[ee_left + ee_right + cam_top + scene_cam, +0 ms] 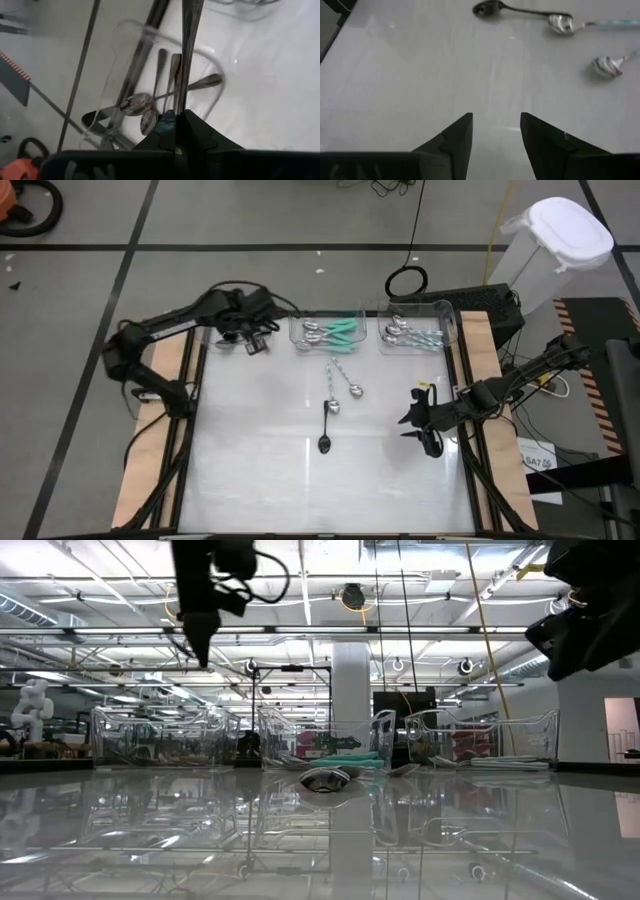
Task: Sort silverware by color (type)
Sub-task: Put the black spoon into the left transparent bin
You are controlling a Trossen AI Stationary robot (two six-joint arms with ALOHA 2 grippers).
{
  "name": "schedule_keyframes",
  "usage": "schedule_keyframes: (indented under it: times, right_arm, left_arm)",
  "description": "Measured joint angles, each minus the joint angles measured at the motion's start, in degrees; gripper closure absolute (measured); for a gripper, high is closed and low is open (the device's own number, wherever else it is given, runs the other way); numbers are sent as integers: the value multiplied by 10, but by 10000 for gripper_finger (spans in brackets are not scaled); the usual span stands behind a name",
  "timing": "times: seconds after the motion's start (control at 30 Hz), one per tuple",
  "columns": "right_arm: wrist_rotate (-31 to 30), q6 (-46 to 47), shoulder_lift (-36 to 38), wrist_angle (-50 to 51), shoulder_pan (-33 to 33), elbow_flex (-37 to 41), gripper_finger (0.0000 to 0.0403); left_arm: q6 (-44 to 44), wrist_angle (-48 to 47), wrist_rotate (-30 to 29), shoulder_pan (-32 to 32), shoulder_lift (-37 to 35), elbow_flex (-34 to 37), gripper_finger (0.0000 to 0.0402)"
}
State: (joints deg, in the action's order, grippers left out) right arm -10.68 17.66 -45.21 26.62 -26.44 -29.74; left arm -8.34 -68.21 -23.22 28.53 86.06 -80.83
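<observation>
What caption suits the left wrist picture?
Left pincer holds a dark utensil above the clear bin of dark spoons.

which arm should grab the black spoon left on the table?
Right, probably. The right gripper is open and empty, facing the black spoon with clear table between them. The left gripper is shut on a dark utensil above the far-left bin.

- High view looks straight down on the whole bench [250, 470]
- Low view looks level across its top into the room
- Wrist views sit close; the right one shares the dark spoon [520, 9] with the high view
</observation>
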Motion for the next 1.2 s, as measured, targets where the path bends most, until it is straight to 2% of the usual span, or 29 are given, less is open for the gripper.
schedule_keyframes:
  times: [0.17, 0.33, 0.5, 0.87, 1.2]
  right_arm:
    - [0, -27, 0, -26, 0, 0, 241]
    - [0, -76, 0, -46, 1, 0, 241]
    - [0, -125, 0, -62, 2, 0, 241]
    - [0, -165, 0, -70, 2, 0, 241]
    - [0, -169, 0, -84, 2, 0, 241]
  left_arm:
    - [-39, 56, 13, 53, -61, 103, 389]
    - [-66, 62, 14, 101, -64, 146, 389]
    - [-71, 97, 39, 135, -62, 179, 389]
    - [-144, 157, 39, 149, -60, 197, 389]
    - [-180, 159, 37, 160, 14, 198, 389]
